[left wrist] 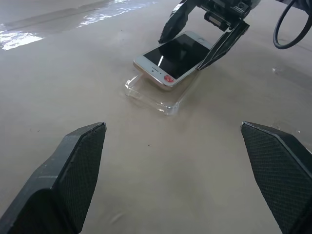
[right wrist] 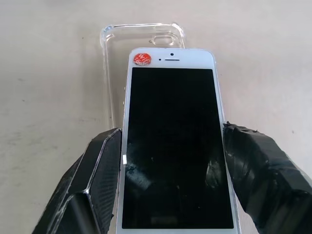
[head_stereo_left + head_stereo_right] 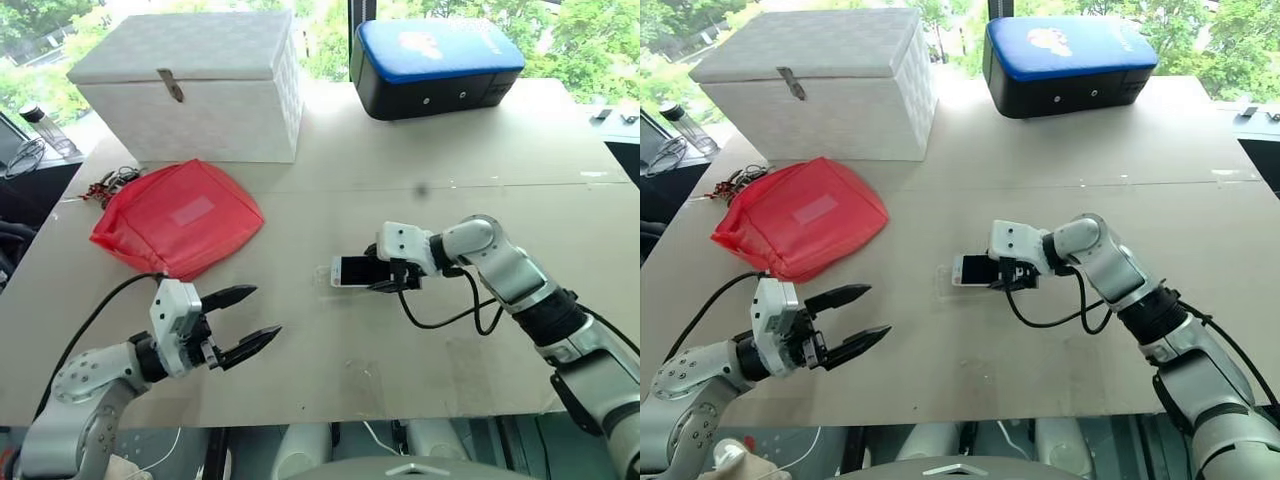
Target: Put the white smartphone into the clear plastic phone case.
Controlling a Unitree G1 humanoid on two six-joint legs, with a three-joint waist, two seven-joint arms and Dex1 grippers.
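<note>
My right gripper (image 3: pixel 392 273) is shut on the white smartphone (image 3: pixel 352 270), with one black finger on each long edge, near the middle of the table. The phone's dark screen (image 2: pixel 170 141) faces up, and there is a red sticker by its earpiece. It slants over the clear plastic phone case (image 1: pixel 155 95), which lies flat on the table with its open side up. The phone's free end reaches over the case's rim (image 2: pixel 141 30) and sits a little to one side of it. I cannot tell whether they touch. My left gripper (image 3: pixel 245 322) hovers open and empty nearer the front left, pointing at the case.
A red pouch (image 3: pixel 178 216) lies at the left with a tangle of thin wires beside it. A white latched box (image 3: pixel 190 85) stands at the back left. A black case with a blue top (image 3: pixel 432 65) stands at the back right. The table's front edge (image 3: pixel 330 418) is close.
</note>
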